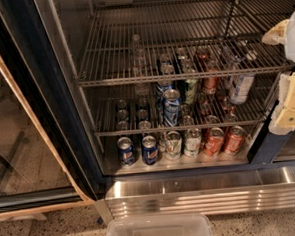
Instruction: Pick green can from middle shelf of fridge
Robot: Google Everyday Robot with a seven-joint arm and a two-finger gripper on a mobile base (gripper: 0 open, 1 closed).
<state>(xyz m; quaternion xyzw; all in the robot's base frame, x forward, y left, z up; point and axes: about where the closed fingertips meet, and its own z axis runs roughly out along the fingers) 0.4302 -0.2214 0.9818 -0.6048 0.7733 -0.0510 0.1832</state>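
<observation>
The fridge [61,95] stands open in front of me, with wire racks inside. The green can [190,90], dark green with pale markings, stands upright towards the back of the middle shelf [113,132]. It is behind and to the right of a blue-and-silver can [171,107]. An orange can [210,84] stands right of the green can. My gripper [290,106], cream-coloured, is at the right edge of the view. It is outside the shelf's right end, well to the right of the green can and apart from it.
An upper wire rack [135,79] hangs just above the cans. On the fridge floor stand two blue cans [137,150], pale white-and-green cans [182,143] and red-orange cans [224,140]. A white-and-blue can [241,87] is on the right. The glass door [18,128] is on the left. A clear plastic bin [159,230] sits below the ribbed steel base [207,196].
</observation>
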